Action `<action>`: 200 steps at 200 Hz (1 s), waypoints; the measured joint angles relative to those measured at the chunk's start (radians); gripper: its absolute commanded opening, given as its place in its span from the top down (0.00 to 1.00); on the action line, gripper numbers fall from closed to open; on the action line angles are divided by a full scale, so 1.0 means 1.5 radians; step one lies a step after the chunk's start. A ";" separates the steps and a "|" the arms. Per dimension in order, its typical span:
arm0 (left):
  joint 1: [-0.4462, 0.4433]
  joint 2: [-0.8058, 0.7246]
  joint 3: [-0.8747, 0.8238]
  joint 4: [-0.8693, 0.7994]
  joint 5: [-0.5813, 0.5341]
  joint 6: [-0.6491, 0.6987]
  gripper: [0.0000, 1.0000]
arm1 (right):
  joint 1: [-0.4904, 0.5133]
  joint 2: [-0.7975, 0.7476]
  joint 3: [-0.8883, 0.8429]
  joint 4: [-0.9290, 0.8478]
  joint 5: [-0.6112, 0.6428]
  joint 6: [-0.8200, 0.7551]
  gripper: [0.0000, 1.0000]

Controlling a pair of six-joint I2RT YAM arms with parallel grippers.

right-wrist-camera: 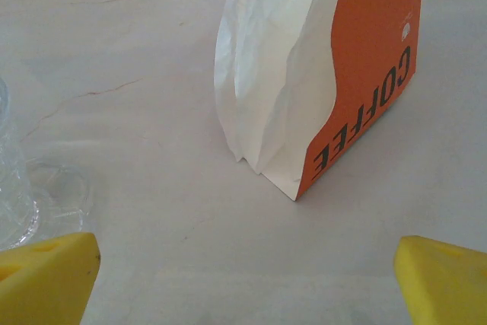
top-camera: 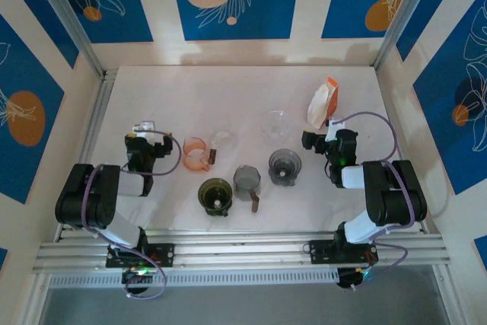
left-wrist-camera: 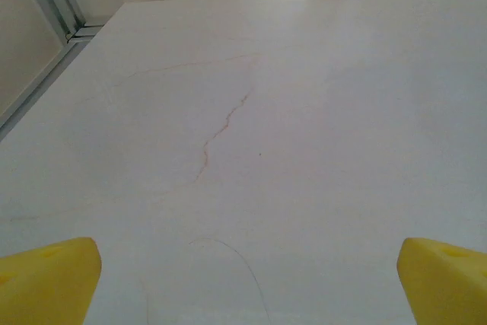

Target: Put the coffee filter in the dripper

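Right hand wide open, empty; filter pack stands on bench just above it, upper right in top view. Left hand wide open, empty, at left. Grey dripper centre.

Orange filter pack, pale veined table
Ahead of the right jaws the filter pack is orange with black lettering, its paper white; ahead of the left jaws the table is off-white with thin brown veins; fingertips yellow
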 measured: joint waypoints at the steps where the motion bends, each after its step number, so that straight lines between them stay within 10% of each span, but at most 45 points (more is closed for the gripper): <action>1: 0.000 0.000 0.000 0.000 0.000 0.000 0.00 | 0.000 0.000 0.000 0.000 0.000 0.000 0.01; 200: -0.003 0.000 0.008 -0.013 0.048 0.021 0.00 | 0.000 0.000 0.000 0.000 0.000 0.000 0.01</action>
